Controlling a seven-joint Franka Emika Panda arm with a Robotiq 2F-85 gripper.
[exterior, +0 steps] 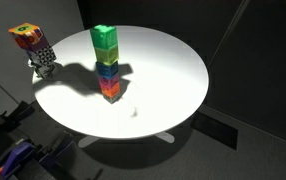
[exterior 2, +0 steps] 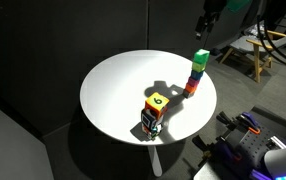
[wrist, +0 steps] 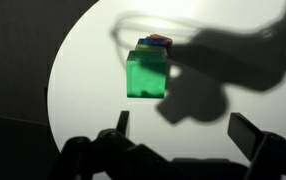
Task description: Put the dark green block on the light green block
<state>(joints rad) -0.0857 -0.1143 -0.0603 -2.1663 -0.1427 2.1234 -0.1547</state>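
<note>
Topping the stack (exterior: 108,80), dark green block (exterior: 104,36), gripper (wrist: 183,124) spread, seemingly empty, wrist view and one outside view

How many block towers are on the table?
2. A tall tower topped with green stands on the white table; a short one sits near its edge. Nothing seems hidden.

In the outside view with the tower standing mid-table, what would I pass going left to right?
Multicoloured cube at the table's left edge → block tower topped by the dark green block → bare white table.
</note>
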